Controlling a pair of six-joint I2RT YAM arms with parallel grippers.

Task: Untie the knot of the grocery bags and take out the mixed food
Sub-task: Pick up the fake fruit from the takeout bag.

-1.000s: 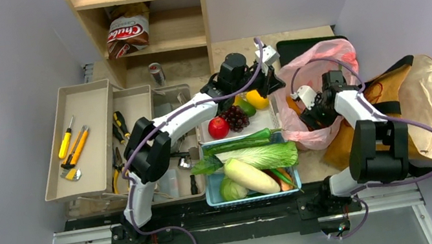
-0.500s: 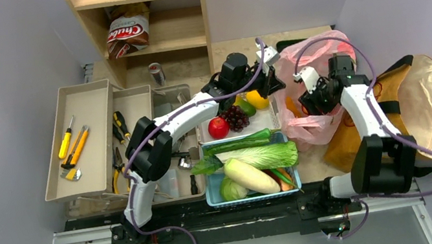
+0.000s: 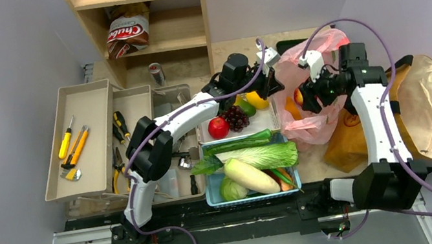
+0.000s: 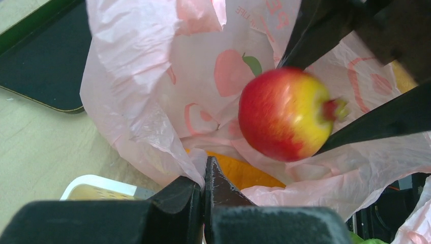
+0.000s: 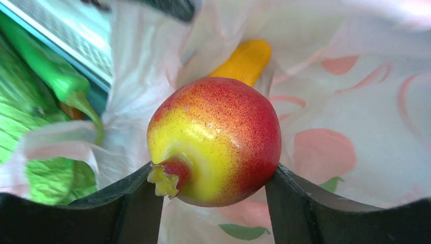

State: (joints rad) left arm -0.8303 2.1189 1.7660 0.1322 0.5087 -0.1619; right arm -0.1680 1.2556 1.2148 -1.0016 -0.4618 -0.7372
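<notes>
The pink plastic bag (image 3: 309, 130) lies open beside the brown tote; no knot shows. My left gripper (image 3: 273, 83) is shut on the pink bag's near edge (image 4: 152, 101), its jaws (image 4: 205, 170) pinching the film. My right gripper (image 3: 302, 96) is shut on a red-and-yellow fruit (image 5: 216, 140) and holds it above the bag's mouth; the fruit also shows in the left wrist view (image 4: 284, 114). An orange item (image 4: 244, 175) lies inside the bag. Apple (image 3: 218, 127), grapes (image 3: 236, 117), yellow fruit (image 3: 256, 98), cucumber (image 3: 240, 144), napa cabbage (image 3: 264, 155) and daikon (image 3: 251, 175) lie in baskets.
The brown tote (image 3: 426, 102) lies at the right. Tool trays (image 3: 82, 140) stand at the left. A wooden shelf (image 3: 141, 16) with a Chubs bag is at the back, a can (image 3: 157, 73) before it, and a dark tray (image 3: 289, 45) behind the pink bag.
My right gripper has risen out of the pink bag and moved back with the fruit in it. The left gripper has stayed shut on the bag's edge.
</notes>
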